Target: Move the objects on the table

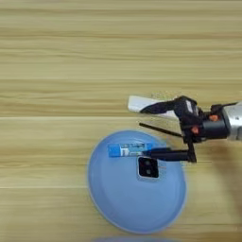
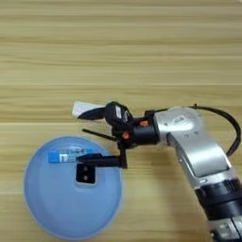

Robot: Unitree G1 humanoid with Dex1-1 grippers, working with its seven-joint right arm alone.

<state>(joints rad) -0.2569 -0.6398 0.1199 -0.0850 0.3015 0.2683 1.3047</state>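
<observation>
My tool [image 1: 152, 134] is spread wide and empty, one finger lying over the white bar [image 1: 137, 103] on the counter [image 1: 56, 71] and the other reaching onto the light-blue plate [image 1: 118, 208] beside the blue tube [image 1: 128, 150]. The tube and the tiny black square piece [image 1: 148, 167] already lie on the plate. The bar, just beyond the plate's far rim, and the thin black stick look like the items left to move.

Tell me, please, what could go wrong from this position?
The open gripper has its lower finger over the plate, beside the blue tube and black square piece, so it might knock them. Its upper finger overlaps the white bar and could push it away.
</observation>
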